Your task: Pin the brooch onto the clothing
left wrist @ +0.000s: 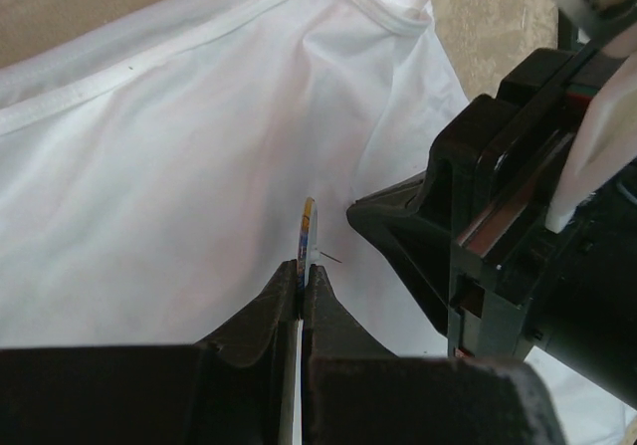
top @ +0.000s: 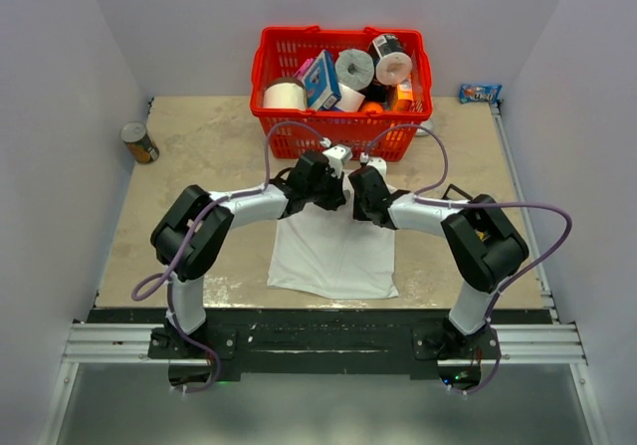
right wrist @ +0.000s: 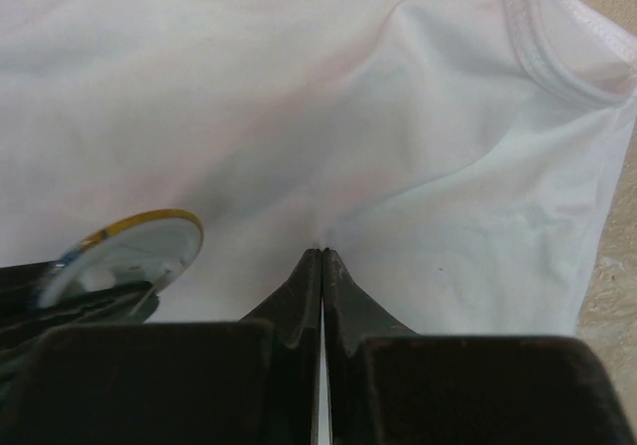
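1. Over the upper chest of the T-shirt [top: 333, 256], just below its collar: clamping the brooch [left wrist: 310, 228] edge-on between the pressed-together fingers of the left gripper [left wrist: 302, 274], with the thin pin [left wrist: 331, 259] aimed sideways at the right gripper [left wrist: 358, 211] just beside it.
2. Closing the right gripper's fingers tight as well. Judging by the creases running to the tips, probably nipping a small fold of shirt, though no cloth can be made out between the pads.
3. Judged as the piercing step: pin not yet through the fabric.
4. Could skate the pin flat over the cloth instead of into it, given thin slack fabric and a shallow angle.
5. Could pull the fold out of the right tips under the push, leaving nothing taut to pierce.
6. Could twist the disc in a grip taken only on its lower edge, or jab the pin into the neighbouring fingertip.
7. From the left wrist: shows the pin and the disc's thinness, reduced in the right wrist view to a pale, gold-rimmed face.
8. From the right wrist: shows the creases meeting the tips, plus the collar binding at upper right.
9. From above: shows the brooch only as a small grey disc between the grippers, yet alone places the work in front of the red basket [top: 299, 126] on the table [top: 214, 151].
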